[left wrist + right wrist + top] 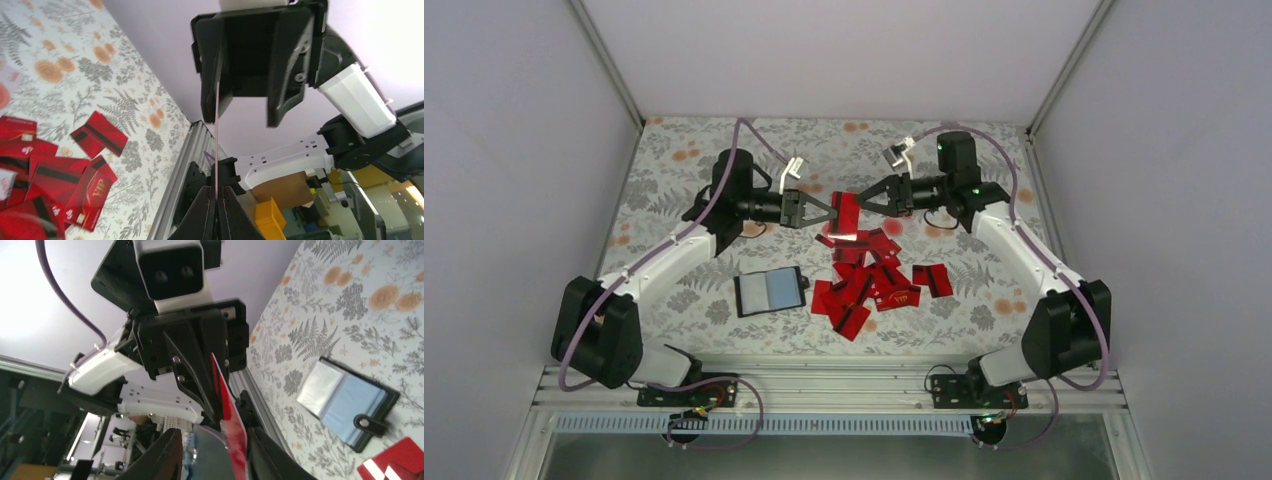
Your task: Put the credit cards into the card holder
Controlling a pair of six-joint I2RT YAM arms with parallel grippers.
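One red credit card (845, 215) hangs in the air between both grippers, above the heap of credit cards (874, 280) on the flowered table. My left gripper (829, 218) is shut on the card's left edge. In the left wrist view the card (216, 140) shows edge-on, pinched at the left gripper (216, 192). My right gripper (864, 205) faces it from the right. Its jaws stand apart in the right wrist view, the right gripper (214, 435) having the card (232, 425) close to one finger and a gap on the other side. The card holder (770, 291) lies open and flat, left of the heap.
Loose red cards (55, 180) spread over the middle of the table, some with a black stripe or gold VIP lettering. The open card holder (345, 402) shows grey-blue pockets and a snap tab. White walls close in the table; an aluminium rail (824, 385) runs along the near edge.
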